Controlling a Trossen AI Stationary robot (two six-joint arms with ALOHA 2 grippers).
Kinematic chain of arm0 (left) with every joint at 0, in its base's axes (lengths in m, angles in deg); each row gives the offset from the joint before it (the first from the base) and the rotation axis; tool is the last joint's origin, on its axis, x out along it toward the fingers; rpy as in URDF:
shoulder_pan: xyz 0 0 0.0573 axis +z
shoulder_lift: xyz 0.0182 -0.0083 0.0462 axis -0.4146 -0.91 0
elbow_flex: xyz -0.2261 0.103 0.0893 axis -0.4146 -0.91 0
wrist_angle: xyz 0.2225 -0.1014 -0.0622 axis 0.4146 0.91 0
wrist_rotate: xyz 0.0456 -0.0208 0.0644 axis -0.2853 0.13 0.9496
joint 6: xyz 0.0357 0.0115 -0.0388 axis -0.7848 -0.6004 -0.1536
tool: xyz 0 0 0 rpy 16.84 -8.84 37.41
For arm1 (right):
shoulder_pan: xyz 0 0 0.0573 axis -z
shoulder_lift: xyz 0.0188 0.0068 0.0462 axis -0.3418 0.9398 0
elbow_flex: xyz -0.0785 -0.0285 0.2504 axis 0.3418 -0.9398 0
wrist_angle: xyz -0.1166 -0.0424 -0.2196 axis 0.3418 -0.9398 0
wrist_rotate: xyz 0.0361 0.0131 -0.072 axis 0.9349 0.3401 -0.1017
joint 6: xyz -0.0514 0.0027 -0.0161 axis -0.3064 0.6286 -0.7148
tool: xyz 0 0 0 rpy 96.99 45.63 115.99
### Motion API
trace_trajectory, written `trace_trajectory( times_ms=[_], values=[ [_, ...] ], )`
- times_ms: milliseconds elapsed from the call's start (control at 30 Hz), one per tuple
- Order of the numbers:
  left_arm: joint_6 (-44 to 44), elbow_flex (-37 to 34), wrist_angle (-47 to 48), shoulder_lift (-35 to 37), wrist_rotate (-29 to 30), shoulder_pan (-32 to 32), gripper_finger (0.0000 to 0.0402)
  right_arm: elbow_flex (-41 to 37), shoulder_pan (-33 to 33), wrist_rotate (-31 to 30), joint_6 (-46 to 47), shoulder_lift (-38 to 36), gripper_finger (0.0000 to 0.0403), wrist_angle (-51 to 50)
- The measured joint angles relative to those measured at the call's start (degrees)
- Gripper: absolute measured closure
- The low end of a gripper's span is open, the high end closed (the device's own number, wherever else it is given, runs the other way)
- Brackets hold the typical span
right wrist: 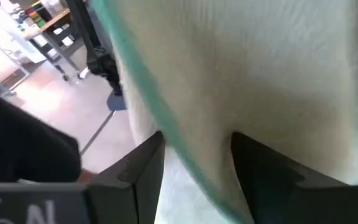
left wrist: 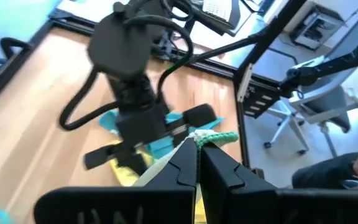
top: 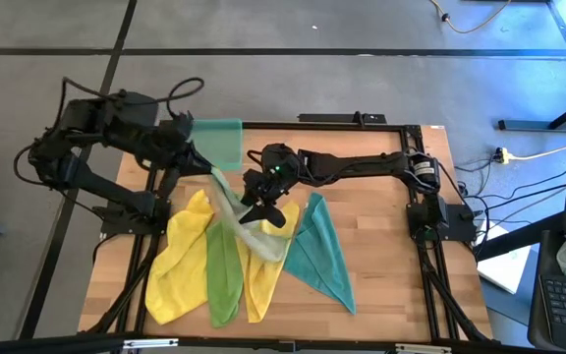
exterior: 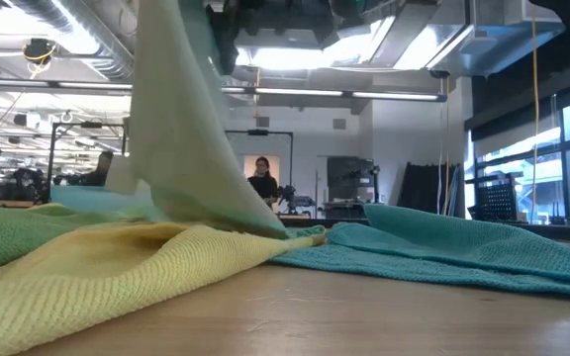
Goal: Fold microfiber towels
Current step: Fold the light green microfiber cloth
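wooden tabletop (top: 381,265) carries the cloths, and its front half holds most of them. nearest the front edge lie a yellow towel (top: 177,261), a bright green towel (top: 224,275) and a second yellow towel (top: 261,280) side by side and overlapping, with a teal towel (top: 322,256) spread to their right. in the low view the yellow and teal cloths lie flat on the wood.

above the middle of this heap the pale olive towel (top: 232,208) is lifted, rising as a limp sheet toward the left arm. the right claw (top: 266,211) hangs over it with its fingers (right wrist: 135,171) apart, the cloth running between them. farther back the left claw (top: 202,165) is pinched shut on a top corner of that same towel, its fingertips (left wrist: 185,165) pressed together on the edge.

behind it, at the far edge, lies a translucent teal tray (top: 219,141). beyond the tabletop, a person (exterior: 262,183) stands in the room.
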Motion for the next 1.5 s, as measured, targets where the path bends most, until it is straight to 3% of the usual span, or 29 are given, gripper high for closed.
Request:
trace_trajectory(
  times_ms=[400,733,967,1067,1300,1500],
  values=[
    [-0.1,5.6,7.9,-0.1,6.6,0.0,0.0401,0.0,0.5,1.4,-0.3,0.0,0.0221,-3.7],
    [-0.1,5.9,7.7,-0.4,8.3,0.0,0.0401,0.0,0.4,-6.7,-6.2,0.0,0.0254,-10.0],
    [-0.1,5.9,7.7,-0.5,9.9,0.0,0.0401,0.0,-2.2,-7.7,-15.5,-0.3,0.0215,-22.4],
    [0.0,5.9,7.7,-0.5,11.6,0.0,0.0401,0.0,-4.5,-12.2,-19.1,-0.4,0.0187,-23.6],
    [1.6,5.9,7.7,-0.8,13.6,0.0,0.0401,0.0,-9.0,-32.0,-20.4,-0.3,0.0160,-15.4],
    [2.1,5.8,7.7,-1.0,13.8,0.0,0.0401,-2.4,-10.3,-34.8,-14.6,-0.1,0.0160,-12.6]
  ],
)
